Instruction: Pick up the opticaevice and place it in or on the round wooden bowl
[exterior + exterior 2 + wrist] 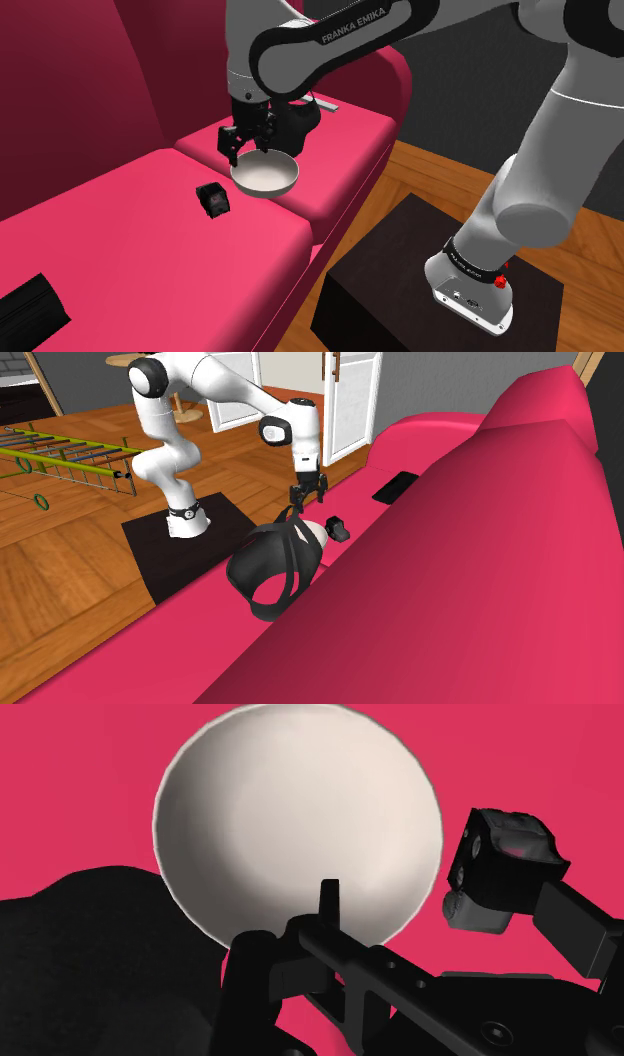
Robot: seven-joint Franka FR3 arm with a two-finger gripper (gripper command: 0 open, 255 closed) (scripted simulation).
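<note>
Across the crimson sofa (120, 240), by size: white Franka arm (340, 40) reaching over the seat; black strapped headgear (270, 567) close by the bowl; round white bowl (266, 176), nothing in it; black gripper (245, 142) hanging above the bowl, fingers spread, holding nothing; small black optical device (213, 198) on the cushion just beside the bowl, ungrasped. Step in hand, by my reading: the approach. Next calls for shifting sideways over the device, descending, straddling it, then closing
</note>
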